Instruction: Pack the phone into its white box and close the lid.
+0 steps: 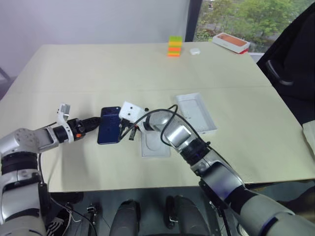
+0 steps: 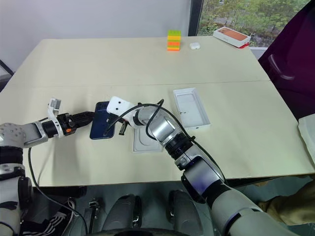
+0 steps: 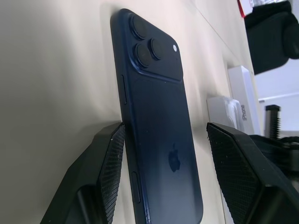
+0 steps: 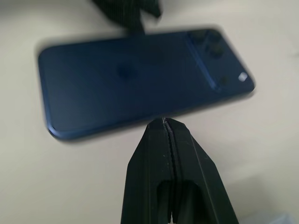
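Blurring the phone (image 4: 140, 84), the right tool (image 4: 164, 122) sits pinched.

Silver-grey arms (image 1: 216, 177) — black cables, seemingly textured fingers (image 3: 110, 163).

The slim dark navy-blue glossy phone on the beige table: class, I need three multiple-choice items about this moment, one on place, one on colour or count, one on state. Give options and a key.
1. Where does the slim dark navy-blue glossy phone lie?
A. inside a white tray
B. flat on the beige table, between the two grippers
C. on the striped block stack

2. How many round lenses does its back show?
A. one
B. three
C. five

3. How do the right gripper's black fingers stand?
A. pressed together
B. wide apart
C. clamped on the phone

Key: B, the phone rests on the table with the left gripper straddling it; B, the left wrist view shows three lenses; A, the right wrist view shows the fingers meeting beside the phone's edge.
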Controlling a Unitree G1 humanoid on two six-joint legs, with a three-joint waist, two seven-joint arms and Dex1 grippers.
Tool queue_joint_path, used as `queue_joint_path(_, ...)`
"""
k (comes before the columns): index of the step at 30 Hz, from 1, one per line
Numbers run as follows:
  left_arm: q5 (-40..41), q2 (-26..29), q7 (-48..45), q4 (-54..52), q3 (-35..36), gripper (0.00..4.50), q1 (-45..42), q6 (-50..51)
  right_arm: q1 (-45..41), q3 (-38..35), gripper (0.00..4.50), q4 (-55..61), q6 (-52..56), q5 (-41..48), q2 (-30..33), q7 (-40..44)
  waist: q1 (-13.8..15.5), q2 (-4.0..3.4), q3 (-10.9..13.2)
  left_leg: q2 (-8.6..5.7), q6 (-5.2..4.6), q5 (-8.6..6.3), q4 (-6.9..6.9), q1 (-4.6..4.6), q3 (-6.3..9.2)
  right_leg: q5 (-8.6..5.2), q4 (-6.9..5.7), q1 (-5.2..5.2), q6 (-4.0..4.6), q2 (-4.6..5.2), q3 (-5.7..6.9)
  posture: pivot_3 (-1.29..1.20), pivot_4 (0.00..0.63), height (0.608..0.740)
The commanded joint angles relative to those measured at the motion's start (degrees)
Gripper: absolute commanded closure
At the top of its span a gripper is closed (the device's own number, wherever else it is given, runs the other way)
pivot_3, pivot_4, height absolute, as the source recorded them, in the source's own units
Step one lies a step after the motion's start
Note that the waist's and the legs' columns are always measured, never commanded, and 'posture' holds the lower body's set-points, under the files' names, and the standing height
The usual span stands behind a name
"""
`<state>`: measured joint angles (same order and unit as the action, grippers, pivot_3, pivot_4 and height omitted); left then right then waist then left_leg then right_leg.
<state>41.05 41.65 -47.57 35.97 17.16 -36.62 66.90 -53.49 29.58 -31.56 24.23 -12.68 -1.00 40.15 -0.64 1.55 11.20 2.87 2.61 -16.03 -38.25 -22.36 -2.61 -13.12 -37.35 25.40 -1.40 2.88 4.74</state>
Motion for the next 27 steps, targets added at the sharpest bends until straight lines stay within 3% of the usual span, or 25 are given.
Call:
queue_joint_path(1, -1.3, -1.4, -3.2, 0.0, -4.1, 1.54, 0.4, 2.5, -0.6, 1.0, 4.47, -1.9, -1.0, -2.3, -0.2, -1.8, 0.0, 0.0, -0.1, -0.01, 0.0, 0.0, 0.0, 0.02, -0.01, 0.0, -0.01, -0.01, 0.0, 0.02, -0.01, 0.0, 0.15, 0.74)
queue_joint_path(8, -2.0, -1.7, -7.4, -0.9, -6.5, 1.54, 1.3, 5.5, 0.3, 1.4, 4.47, -1.1, -1.6, -3.8, 0.9, -1.1, 0.0, 0.0, -0.2, -0.04, 0.0, 0.0, -0.01, 0.33, -0.01, -0.01, -0.02, -0.33, -0.01, 0.06, -0.01, 0.0, 0.15, 0.74)
queue_joint_path(27, -0.4, -5.3, -5.3, 3.1, 1.4, 1.54, -1.2, 12.8, 3.7, 2.0, 4.47, 8.1, 2.2, -3.7, 4.9, 5.2, -0.1, 0.01, -0.2, -0.08, 0.0, -0.01, 0.05, 0.83, 0.01, -0.08, 0.06, -0.82, -0.11, 0.13, -0.02, 0.0, 0.15, 0.74)
